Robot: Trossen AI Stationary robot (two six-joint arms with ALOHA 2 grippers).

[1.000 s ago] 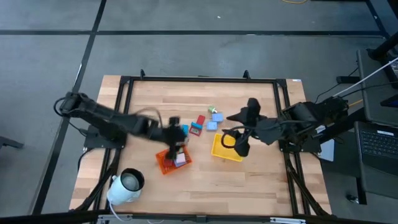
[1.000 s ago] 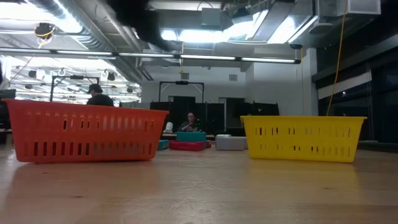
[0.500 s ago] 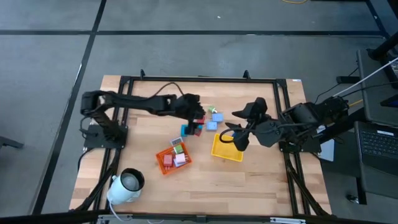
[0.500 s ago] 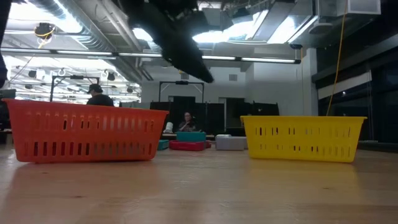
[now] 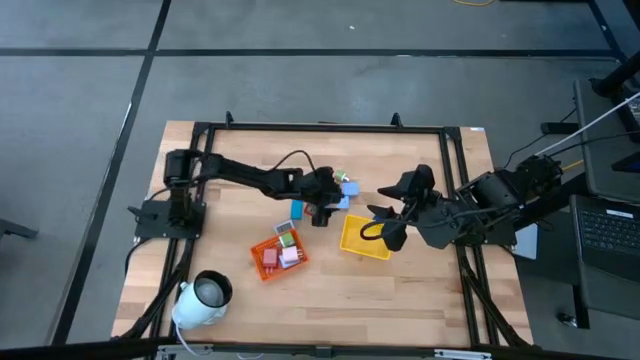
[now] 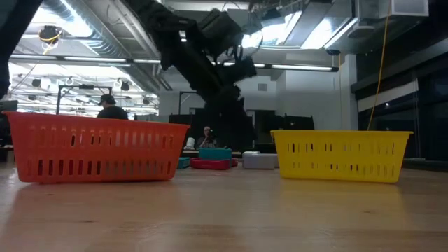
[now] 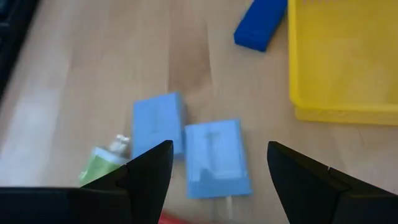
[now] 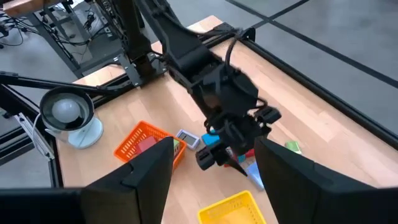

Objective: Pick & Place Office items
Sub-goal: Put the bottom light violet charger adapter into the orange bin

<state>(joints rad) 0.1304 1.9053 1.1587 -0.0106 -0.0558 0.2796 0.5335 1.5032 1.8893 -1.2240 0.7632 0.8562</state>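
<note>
- The left gripper [image 5: 322,203] hangs over the cluster of small office items near the middle of the table, its two fingers [image 7: 149,171] spread apart with nothing between them.
- Framed between those fingers in the left wrist view lie two light blue blocks [image 7: 216,157], side by side and almost touching, flat on the wood.
- A green and white piece [image 7: 102,163] lies just beside one of the light blue blocks, and a sliver of red [image 7: 169,218] shows at the picture's edge.
- A dark blue block [image 7: 260,25] lies farther off, close to a corner of the yellow tray [image 7: 345,59].
- In the high view another blue piece [image 5: 297,209] sits just left of the left gripper, between it and the orange tray.
- The orange tray [image 5: 266,262] stands nearer and to the left of the gripper; it holds a green piece [image 5: 284,238], a pink piece [image 5: 291,257] and a red piece [image 5: 269,256].
- The right gripper [image 5: 389,213] hovers over the right side of the yellow tray, its fingers [image 8: 149,171] held wide apart and holding nothing.
- A large white cylinder [image 5: 203,297] with a dark hollow lies at the near left corner of the wooden table [image 5: 420,290].
- In the low view, a person [image 6: 107,106] shows in the room far behind the orange tray.
</note>
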